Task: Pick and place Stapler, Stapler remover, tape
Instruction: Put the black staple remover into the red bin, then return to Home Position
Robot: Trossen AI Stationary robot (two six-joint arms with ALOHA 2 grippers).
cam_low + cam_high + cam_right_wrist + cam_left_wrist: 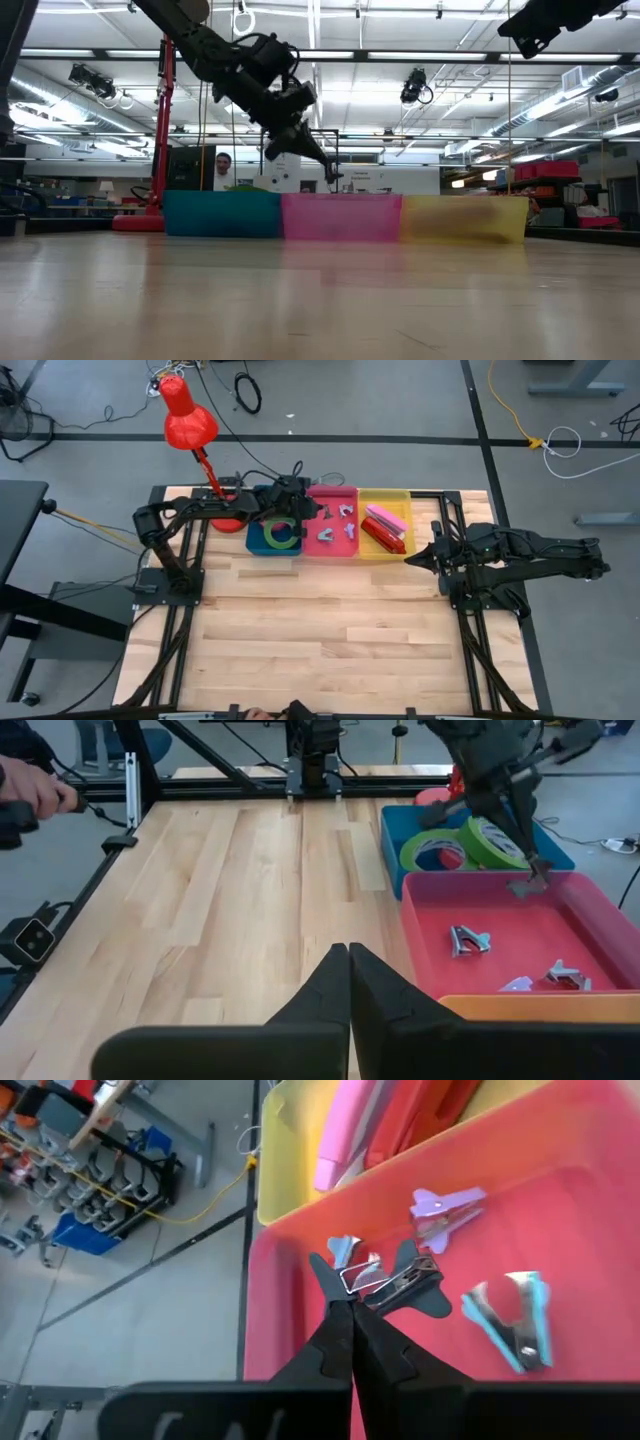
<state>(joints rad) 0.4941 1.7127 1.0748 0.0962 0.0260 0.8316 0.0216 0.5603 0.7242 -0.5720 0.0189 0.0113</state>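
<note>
Left gripper [345,1295] over the pink bin [333,546], fingers closed on a staple remover [400,1278]; right gripper [412,559] clamped empty, right of the yellow bin [384,497]; tape rolls [281,533] in the blue bin [256,543].

A light wooden plank table [330,630] is shown from above. Along its far edge three bins are set touching in a row: a blue bin [258,543], a pink bin [334,549] and a yellow bin [384,552]. The red base of a lamp [228,523] is placed just beside the blue bin. The two arm mounts [165,585] are fixed at the table's sides.
</note>
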